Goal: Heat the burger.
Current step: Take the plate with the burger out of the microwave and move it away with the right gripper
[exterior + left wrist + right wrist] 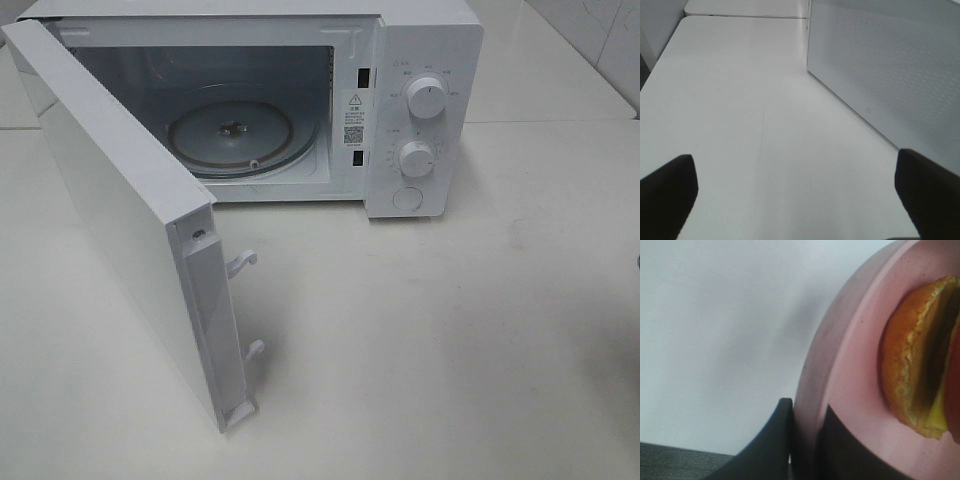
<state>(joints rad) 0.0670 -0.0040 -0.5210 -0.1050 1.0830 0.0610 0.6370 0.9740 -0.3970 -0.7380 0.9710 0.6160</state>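
Observation:
The burger (920,365) lies on its side on a round pink plate (855,365); brown bun, a yellow layer and a red layer show. Only the right wrist view has them. My right gripper (807,410) is shut on the plate's rim, one dark finger on each side of it. In the left wrist view my left gripper (795,156) stands open over the bare white table (740,100), nothing between its fingers (670,195). Neither gripper nor the burger appears in the exterior high view.
A white microwave (420,60) stands at the back of the table, its door (110,220) swung wide open to the left. A glass turntable (240,135) lies inside the cavity. The door's perforated panel (890,65) stands just beside my left gripper.

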